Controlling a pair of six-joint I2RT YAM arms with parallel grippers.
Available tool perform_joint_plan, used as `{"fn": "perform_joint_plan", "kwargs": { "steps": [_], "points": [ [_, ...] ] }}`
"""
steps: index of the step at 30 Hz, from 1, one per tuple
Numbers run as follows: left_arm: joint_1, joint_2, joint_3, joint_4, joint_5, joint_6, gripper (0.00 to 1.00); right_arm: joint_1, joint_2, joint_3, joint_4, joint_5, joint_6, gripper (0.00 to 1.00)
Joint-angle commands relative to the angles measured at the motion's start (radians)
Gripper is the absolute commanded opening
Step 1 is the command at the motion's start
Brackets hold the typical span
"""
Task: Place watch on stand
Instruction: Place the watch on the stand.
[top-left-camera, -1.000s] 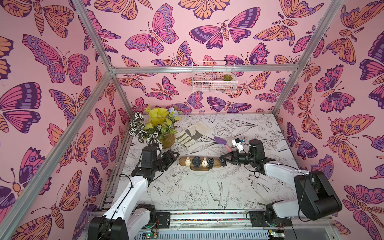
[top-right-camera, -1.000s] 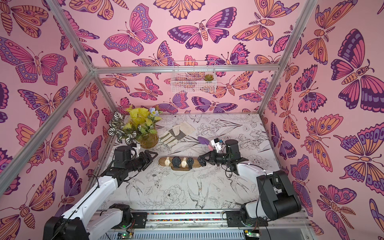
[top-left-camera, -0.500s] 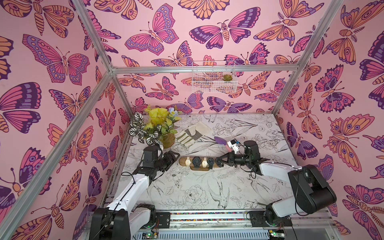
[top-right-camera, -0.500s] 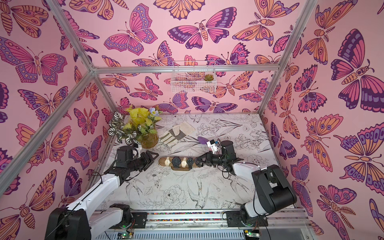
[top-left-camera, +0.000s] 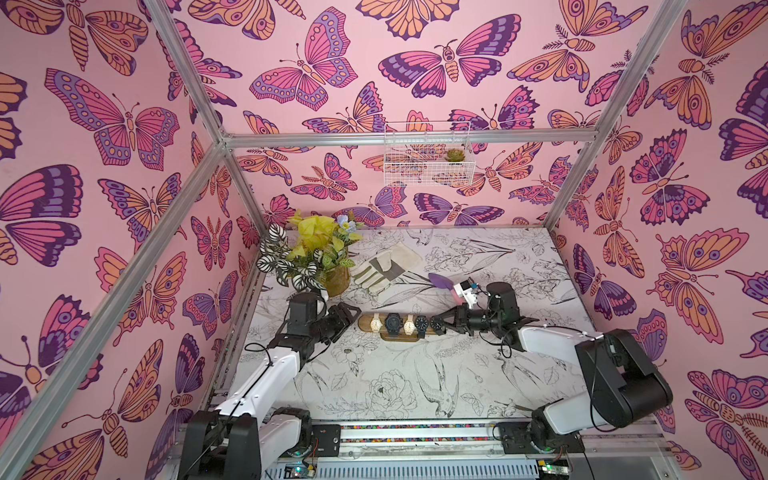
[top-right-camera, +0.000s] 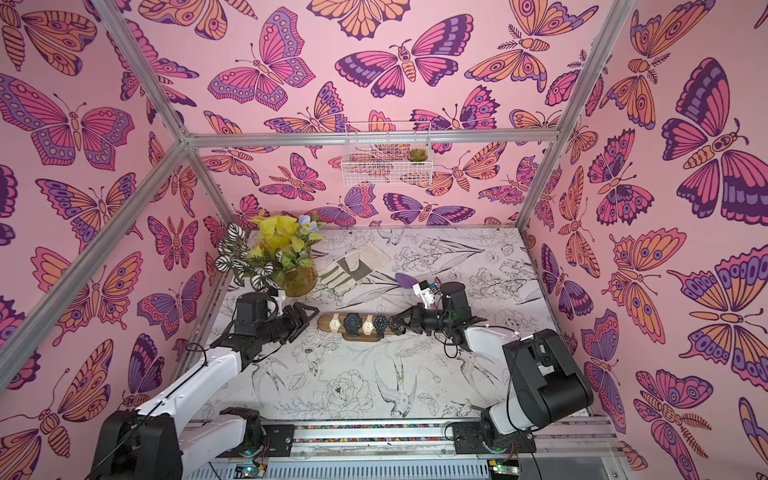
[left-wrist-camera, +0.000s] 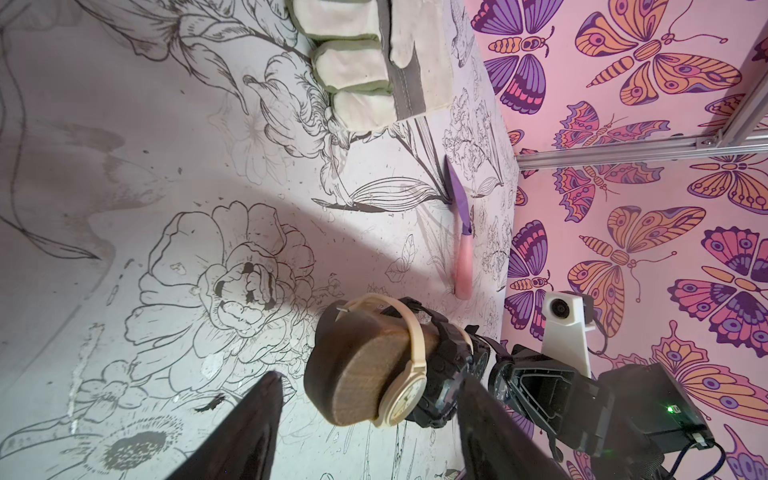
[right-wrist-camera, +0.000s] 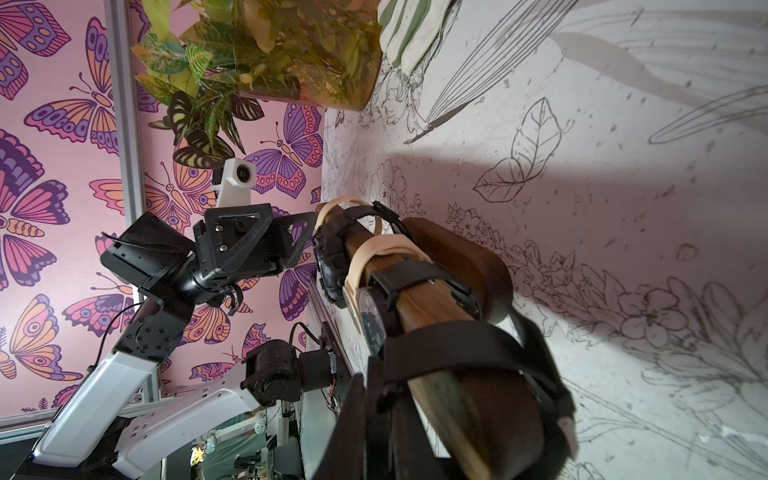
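Note:
The wooden stand (top-left-camera: 365, 323) (top-right-camera: 325, 323) lies mid-table and carries several watches, beige and black. My right gripper (top-left-camera: 441, 324) (top-right-camera: 402, 325) is at the stand's right end, shut on the strap of a black watch (top-left-camera: 435, 325) (top-right-camera: 395, 326). In the right wrist view that strap (right-wrist-camera: 457, 345) loops round the bar's end (right-wrist-camera: 469, 399), with the right gripper (right-wrist-camera: 372, 386) pinching it. My left gripper (top-left-camera: 351, 316) (top-right-camera: 309, 318) stands open just off the left end. In the left wrist view the left gripper (left-wrist-camera: 369, 378) frames the stand's round end (left-wrist-camera: 353, 374) and a beige watch (left-wrist-camera: 405, 395) without touching them.
A potted plant (top-left-camera: 328, 266) stands at the back left, close behind my left wrist. A work glove (top-left-camera: 384, 266) lies beside it. A purple-bladed trowel with a pink handle (top-left-camera: 442, 282) lies behind my right wrist. A wire basket (top-left-camera: 428, 156) hangs on the back wall.
My right gripper has moved a little to the left with the black watch, bringing it onto the stand's right end. The left arm has barely moved.

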Motion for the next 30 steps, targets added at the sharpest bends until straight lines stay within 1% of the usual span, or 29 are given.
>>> {"fn": "perform_joint_plan", "kwargs": {
  "steps": [1, 10, 30],
  "points": [
    [-0.011, 0.016, -0.014, 0.028, -0.003, -0.001, 0.68, 0.012, 0.014, -0.017, 0.027, 0.013, -0.005, 0.08],
    [-0.046, 0.033, -0.004, 0.033, -0.022, -0.006, 0.68, 0.025, 0.021, -0.036, 0.053, 0.023, 0.006, 0.08],
    [-0.071, 0.038, -0.016, 0.040, -0.047, -0.009, 0.68, 0.027, 0.028, -0.042, 0.057, 0.059, -0.002, 0.10]
  ]
}}
